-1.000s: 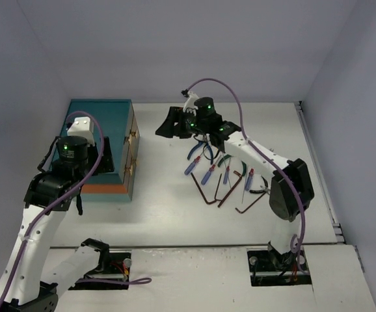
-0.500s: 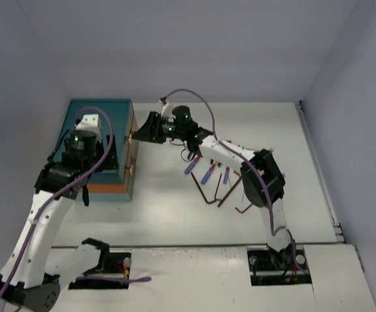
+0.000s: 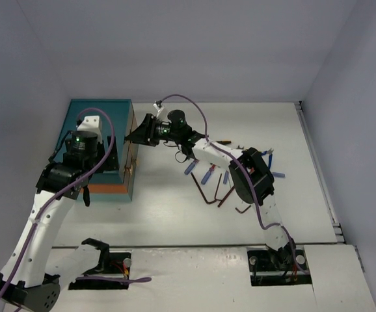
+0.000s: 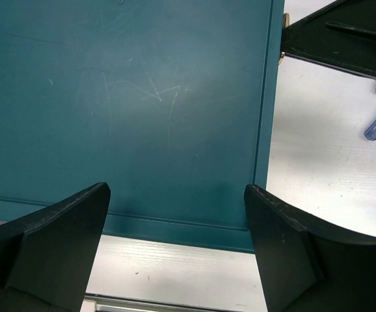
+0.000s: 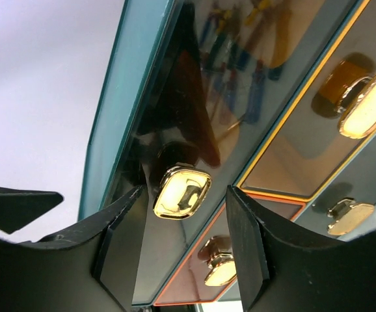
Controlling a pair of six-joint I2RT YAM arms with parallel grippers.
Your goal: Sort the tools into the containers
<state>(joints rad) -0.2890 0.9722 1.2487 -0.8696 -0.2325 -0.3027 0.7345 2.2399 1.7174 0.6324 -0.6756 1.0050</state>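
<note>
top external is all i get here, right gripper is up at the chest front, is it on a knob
Observer: Yes. In the right wrist view a brass knob sits between the fingers of the right gripper.
Operator: clamped on it?
Observer: No. A gap shows on each side of the knob, narrower on one side, so the jaws are open around it.
Operator: and the left gripper, its fingers are hidden from me
Observer: The left wrist view shows the left gripper open above the teal top of the chest, with nothing between its fingers.
</note>
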